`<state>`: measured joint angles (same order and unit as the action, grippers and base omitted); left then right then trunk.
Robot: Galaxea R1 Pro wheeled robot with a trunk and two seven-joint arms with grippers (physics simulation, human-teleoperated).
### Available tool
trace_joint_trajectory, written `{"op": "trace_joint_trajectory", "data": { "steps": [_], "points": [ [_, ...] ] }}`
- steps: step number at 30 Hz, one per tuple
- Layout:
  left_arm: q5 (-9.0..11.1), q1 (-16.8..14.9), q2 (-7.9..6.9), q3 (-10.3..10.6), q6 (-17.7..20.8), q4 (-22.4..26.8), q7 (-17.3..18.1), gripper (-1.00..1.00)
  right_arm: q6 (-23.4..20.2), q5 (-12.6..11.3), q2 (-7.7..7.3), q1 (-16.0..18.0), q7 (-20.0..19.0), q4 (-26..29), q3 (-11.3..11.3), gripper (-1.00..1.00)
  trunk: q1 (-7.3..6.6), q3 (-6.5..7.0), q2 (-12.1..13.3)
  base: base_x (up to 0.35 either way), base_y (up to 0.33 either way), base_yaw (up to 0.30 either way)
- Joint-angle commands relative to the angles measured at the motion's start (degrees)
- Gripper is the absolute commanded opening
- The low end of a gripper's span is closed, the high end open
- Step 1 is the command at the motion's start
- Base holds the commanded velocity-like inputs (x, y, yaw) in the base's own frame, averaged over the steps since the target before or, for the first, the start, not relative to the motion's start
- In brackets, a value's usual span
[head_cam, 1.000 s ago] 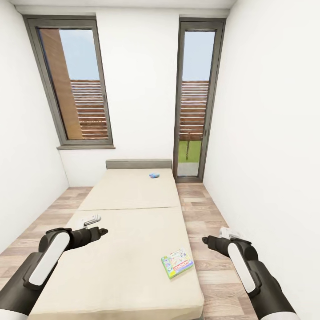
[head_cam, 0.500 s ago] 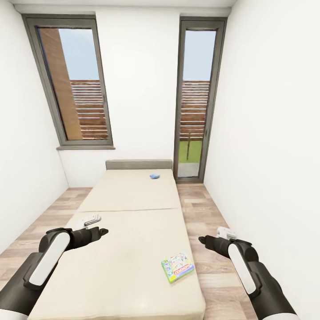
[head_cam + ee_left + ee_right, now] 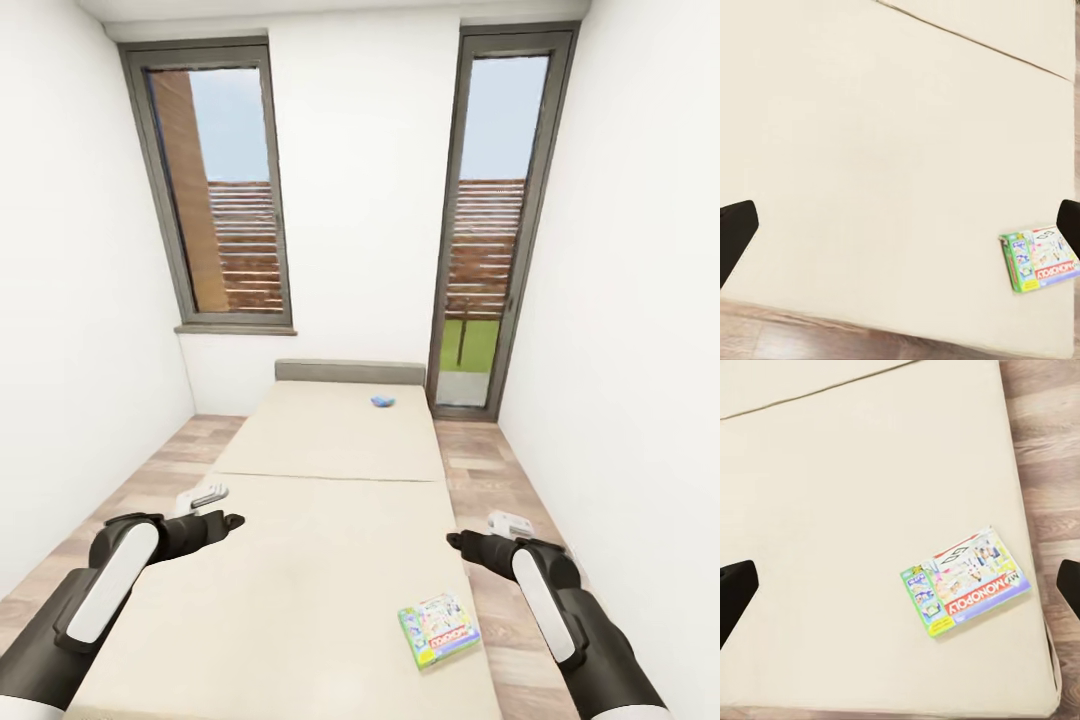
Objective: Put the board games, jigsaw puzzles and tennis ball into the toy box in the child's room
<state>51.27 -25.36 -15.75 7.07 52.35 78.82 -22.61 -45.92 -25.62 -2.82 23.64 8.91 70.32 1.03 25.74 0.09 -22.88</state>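
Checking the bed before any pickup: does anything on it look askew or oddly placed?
The Monopoly box lies skewed, close to the bed's near right edge by the right gripper. A small blue box sits far off near the headboard. Nothing looks damaged.

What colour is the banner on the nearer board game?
Red, with white Monopoly lettering; the Monopoly box reads best in the right wrist view.

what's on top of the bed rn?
Two board games: the Monopoly box lies flat by the near right edge of the bed; a small blue box lies near the headboard. Nothing covers either.
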Motion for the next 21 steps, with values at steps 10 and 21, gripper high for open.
{"op": "trace_joint_trajectory", "data": {
  "steps": [10,21],
  "points": [
    [0.54,-0.04,0.33,0.14,0.03,0.02,-0.6,1.0,-0.14,-0.64,-0.15,0.01,0.5,0.05,0.03,1.0,0.04,-0.03,-0.04,0.148,0.018,0.053],
    [0.56,-0.04,0.45,0.19,0.03,0.02,-0.58,1.0,-0.14,-0.66,-0.17,0.01,0.41,0.02,0.03,1.0,0.04,-0.03,-0.04,0.145,0.054,-0.125]
  ]
}}
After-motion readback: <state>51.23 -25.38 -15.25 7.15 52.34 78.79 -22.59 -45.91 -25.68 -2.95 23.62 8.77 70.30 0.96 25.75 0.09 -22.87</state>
